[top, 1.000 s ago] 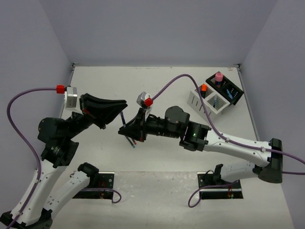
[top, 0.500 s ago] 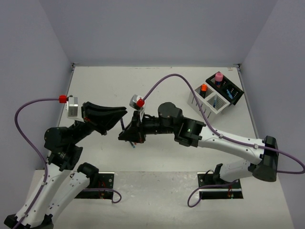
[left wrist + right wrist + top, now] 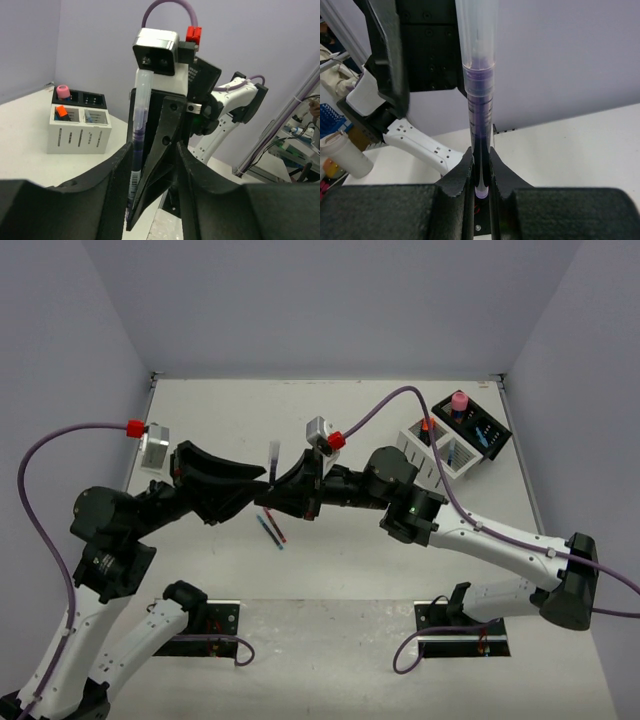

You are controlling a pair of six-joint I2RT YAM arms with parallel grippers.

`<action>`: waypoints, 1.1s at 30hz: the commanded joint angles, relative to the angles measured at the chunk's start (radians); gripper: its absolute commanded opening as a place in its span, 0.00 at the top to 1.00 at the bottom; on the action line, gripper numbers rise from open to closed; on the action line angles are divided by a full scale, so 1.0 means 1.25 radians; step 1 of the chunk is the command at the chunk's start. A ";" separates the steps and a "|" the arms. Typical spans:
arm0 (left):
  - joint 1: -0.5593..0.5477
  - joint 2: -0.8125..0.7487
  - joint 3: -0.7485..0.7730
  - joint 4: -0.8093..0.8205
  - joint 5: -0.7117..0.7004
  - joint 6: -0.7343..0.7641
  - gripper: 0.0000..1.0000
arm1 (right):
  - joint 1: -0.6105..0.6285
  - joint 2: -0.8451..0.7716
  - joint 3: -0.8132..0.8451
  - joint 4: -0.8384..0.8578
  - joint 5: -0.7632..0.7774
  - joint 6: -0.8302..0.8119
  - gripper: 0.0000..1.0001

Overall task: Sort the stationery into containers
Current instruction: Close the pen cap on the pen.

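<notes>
A dark purple pen (image 3: 479, 100) with a clear cap stands upright, and my right gripper (image 3: 480, 170) is shut on its lower end. My left gripper (image 3: 150, 200) is open. Its fingers (image 3: 112, 185) stand on either side of the pen (image 3: 137, 145) and the right gripper's fingers. From above, the two grippers meet mid-table, with the pen's cap (image 3: 273, 454) sticking up. A red and a blue pen (image 3: 272, 529) lie on the table below them. The white container (image 3: 440, 455) holds an orange highlighter (image 3: 428, 424). The black container (image 3: 478, 425) holds a pink cylinder (image 3: 459, 400).
Both containers stand together at the back right, near the right wall. Purple cables arc over each arm. The table's (image 3: 330, 410) back edge meets the wall, and the arm bases sit at the near edge.
My left gripper's jaws have parted around the pen. Both grippers have stayed nearly in place. The right gripper keeps its hold on the pen.
</notes>
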 commanded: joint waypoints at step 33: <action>-0.005 0.050 -0.018 0.231 0.143 -0.009 0.81 | 0.035 -0.030 0.016 -0.081 -0.165 -0.069 1.00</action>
